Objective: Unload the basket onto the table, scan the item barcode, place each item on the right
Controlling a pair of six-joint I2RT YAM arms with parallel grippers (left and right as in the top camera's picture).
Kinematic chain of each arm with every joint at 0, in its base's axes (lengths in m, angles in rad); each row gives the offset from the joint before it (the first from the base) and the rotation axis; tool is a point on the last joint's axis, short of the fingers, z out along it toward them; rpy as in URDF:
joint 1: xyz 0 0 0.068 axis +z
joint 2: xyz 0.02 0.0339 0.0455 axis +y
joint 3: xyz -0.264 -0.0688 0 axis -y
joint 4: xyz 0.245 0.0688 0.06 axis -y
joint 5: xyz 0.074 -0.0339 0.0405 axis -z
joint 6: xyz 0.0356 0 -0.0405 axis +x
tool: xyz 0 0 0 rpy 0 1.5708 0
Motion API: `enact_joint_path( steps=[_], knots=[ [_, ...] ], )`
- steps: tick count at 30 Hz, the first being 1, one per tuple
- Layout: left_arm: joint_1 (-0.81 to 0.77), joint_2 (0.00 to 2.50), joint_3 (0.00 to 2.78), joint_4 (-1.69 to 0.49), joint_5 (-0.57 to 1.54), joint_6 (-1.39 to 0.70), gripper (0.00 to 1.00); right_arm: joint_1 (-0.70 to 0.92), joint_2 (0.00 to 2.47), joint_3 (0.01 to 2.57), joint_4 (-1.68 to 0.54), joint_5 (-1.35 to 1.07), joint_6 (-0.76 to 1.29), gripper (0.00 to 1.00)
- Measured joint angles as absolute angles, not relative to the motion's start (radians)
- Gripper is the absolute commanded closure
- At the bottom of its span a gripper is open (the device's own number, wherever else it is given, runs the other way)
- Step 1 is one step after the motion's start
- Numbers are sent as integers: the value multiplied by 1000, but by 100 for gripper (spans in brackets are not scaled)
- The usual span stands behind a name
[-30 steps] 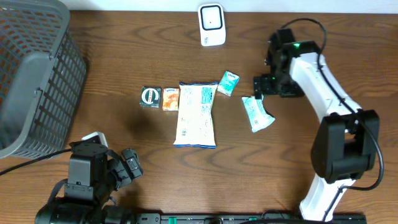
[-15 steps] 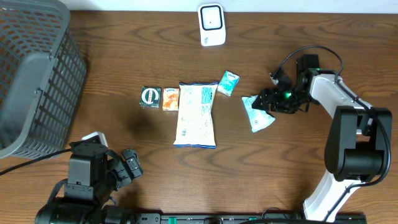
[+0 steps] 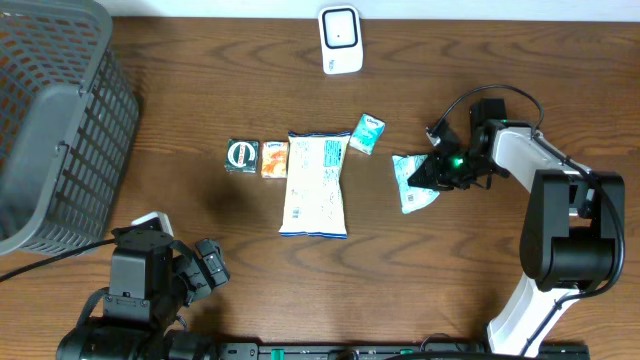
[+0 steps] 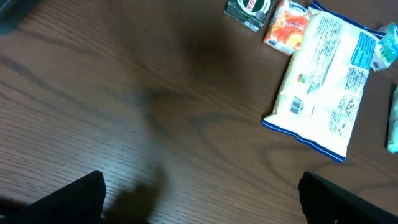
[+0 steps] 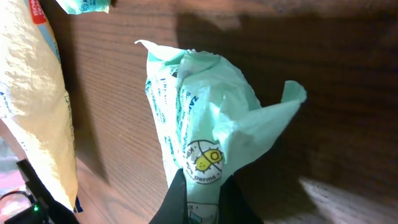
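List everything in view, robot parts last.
basket: 1, grey, far left of table
scanner: 1, white, top centre
small box: 1, dark green, left of orange pack
orange pack: 1, orange, beside large bag's upper left
large bag: 1, white with blue trim, centre
small packet: 1, teal, by large bag's upper right corner
crumpled packet: 1, mint green, right of large bag
table: 1, brown wood
left gripper: open, bottom left, holding nothing
right gripper: shut on crumpled packet

Mock shop checkout: barcode scanner [image 3: 340, 40], shopping basket [image 3: 60, 130], packaged goods [image 3: 316, 185], wood table [image 3: 200, 60].
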State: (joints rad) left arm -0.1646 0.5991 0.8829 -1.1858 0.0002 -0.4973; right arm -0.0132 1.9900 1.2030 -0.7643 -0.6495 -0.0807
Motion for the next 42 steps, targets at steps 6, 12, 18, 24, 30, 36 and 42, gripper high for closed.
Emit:
enact_joint_path(
  steps=[6, 12, 18, 24, 30, 36, 42],
  knots=[
    [-165, 599, 883, -1186, 1, -497, 2, 35, 1939, 1244, -788, -474, -29, 99],
    [-165, 599, 883, -1186, 1, -497, 2, 219, 1790, 1260, -794, 17, 74, 99],
    [-165, 599, 883, -1186, 0, -497, 2, 440, 1798, 1257, -780, 580, 213, 99],
    [-165, 599, 883, -1185, 0, -497, 2, 516, 1946, 1243, -742, 809, 276, 99],
    [-165, 599, 883, -1186, 1, -497, 2, 569, 2068, 1229, -745, 883, 312, 79],
    [-165, 599, 883, -1185, 0, -497, 2, 630, 2071, 1229, -745, 796, 327, 58],
    [-165, 599, 883, -1186, 1, -497, 2, 660, 2054, 1252, -784, 720, 342, 53]
  ],
)
